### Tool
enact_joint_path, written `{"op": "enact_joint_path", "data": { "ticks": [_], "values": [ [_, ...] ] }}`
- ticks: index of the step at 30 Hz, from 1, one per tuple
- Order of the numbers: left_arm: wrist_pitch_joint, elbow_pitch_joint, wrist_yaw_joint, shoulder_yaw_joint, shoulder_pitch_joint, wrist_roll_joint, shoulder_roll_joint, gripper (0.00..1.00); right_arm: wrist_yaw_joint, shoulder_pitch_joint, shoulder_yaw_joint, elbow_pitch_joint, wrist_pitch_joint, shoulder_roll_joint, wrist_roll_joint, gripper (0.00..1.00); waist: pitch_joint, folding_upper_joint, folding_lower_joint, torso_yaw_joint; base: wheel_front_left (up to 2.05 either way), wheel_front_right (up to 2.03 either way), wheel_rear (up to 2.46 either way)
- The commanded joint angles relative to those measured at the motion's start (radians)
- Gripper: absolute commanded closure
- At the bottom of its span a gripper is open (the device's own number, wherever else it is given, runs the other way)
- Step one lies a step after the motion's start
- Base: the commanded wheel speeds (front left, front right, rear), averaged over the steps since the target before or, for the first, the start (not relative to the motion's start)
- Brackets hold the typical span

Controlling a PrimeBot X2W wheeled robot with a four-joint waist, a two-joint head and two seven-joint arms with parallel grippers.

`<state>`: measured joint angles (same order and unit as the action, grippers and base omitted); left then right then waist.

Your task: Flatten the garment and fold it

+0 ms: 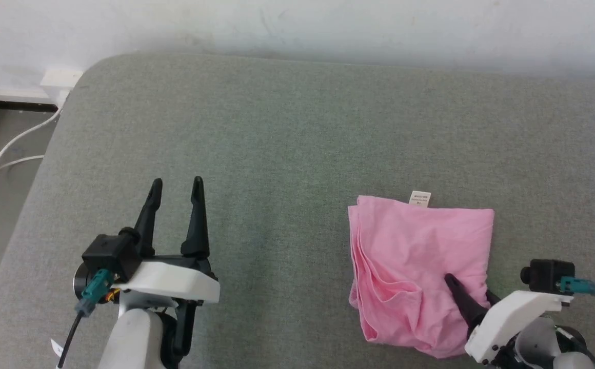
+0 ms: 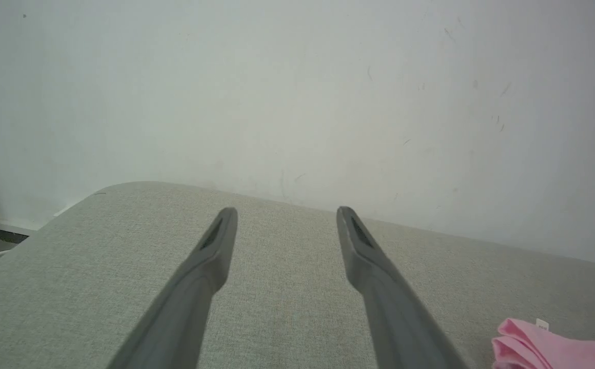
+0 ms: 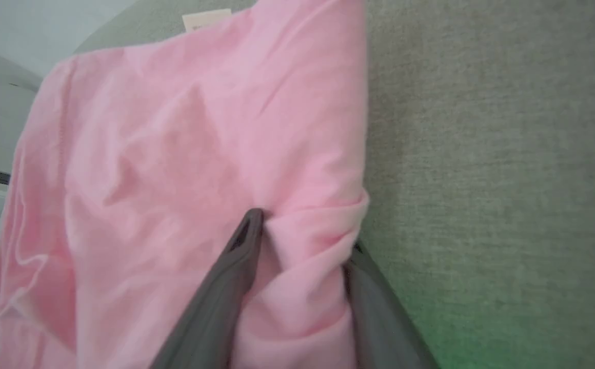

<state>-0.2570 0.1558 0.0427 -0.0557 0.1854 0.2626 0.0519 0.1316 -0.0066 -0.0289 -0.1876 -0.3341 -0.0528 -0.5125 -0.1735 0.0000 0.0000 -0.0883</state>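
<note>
Two tapered right jaws straddle soft pink garment [image 1: 420,246]; wrinkled, squarish.

Plain pink garment [image 1: 420,256], white label [image 1: 420,199], grey-green cushion [image 1: 277,154], white wall [image 1: 297,25]

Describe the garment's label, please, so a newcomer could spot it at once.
On the grey-green cushion lies a pink garment, toward the robot's right. From its far edge, the side nearest the wall, a small label pokes out. It is white with faint print, unlike the plain pink cloth.
</note>
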Motion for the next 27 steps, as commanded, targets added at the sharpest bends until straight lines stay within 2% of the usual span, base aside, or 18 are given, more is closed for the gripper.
{"op": "enact_joint_path", "data": {
  "ticks": [1, 3, 7, 12, 15, 18, 25, 27],
  "values": [
    [-0.005, 0.001, -0.001, -0.001, 0.000, 0.002, -0.002, 0.00, -0.001, -0.009, 0.008, -0.016, -0.024, 0.003, 0.024, 1.00, 0.000, 0.0000, 0.0000, 0.001, 0.00, 0.00, 0.00],
    [-0.005, -0.001, -0.004, 0.000, -0.001, 0.002, -0.002, 0.00, -0.001, -0.024, 0.018, -0.008, -0.053, 0.003, 0.060, 1.00, 0.000, 0.0000, 0.0000, 0.007, 0.00, 0.00, 0.00],
    [-0.005, -0.014, -0.006, 0.018, -0.009, -0.008, -0.002, 0.00, -0.001, -0.092, 0.085, 0.053, -0.118, -0.018, 0.246, 1.00, -0.011, 0.0000, 0.0000, 0.054, 0.00, 0.00, 0.00],
    [-0.005, -0.047, 0.000, 0.056, -0.011, -0.036, -0.001, 0.00, -0.001, -0.242, 0.274, 0.100, -0.182, -0.143, 0.367, 1.00, -0.043, 0.0000, 0.0000, 0.168, 0.00, 0.00, 0.00],
    [-0.005, -0.072, 0.010, 0.067, 0.003, -0.052, 0.000, 0.00, -0.001, -0.342, 0.367, 0.092, -0.202, -0.223, 0.380, 1.00, -0.075, 0.0000, 0.0000, 0.245, 0.00, 0.00, 0.00],
    [-0.005, -0.093, 0.024, 0.061, 0.036, -0.072, 0.002, 0.00, -0.001, -0.423, 0.416, 0.064, -0.194, -0.302, 0.378, 1.00, -0.115, 0.0000, 0.0000, 0.309, 0.00, 0.00, 0.00],
    [-0.005, -0.130, 0.041, 0.051, 0.105, -0.116, 0.030, 0.00, -0.001, -0.548, 0.402, -0.072, -0.146, -0.450, 0.349, 1.00, -0.227, 0.0000, 0.0000, 0.447, 0.00, 0.00, 0.00],
    [-0.005, -0.132, 0.043, 0.050, 0.110, -0.122, 0.040, 0.00, -0.001, -0.564, 0.395, -0.103, -0.133, -0.465, 0.346, 1.00, -0.243, 0.0000, 0.0000, 0.465, 0.00, 0.00, 0.00]
  ]
}}
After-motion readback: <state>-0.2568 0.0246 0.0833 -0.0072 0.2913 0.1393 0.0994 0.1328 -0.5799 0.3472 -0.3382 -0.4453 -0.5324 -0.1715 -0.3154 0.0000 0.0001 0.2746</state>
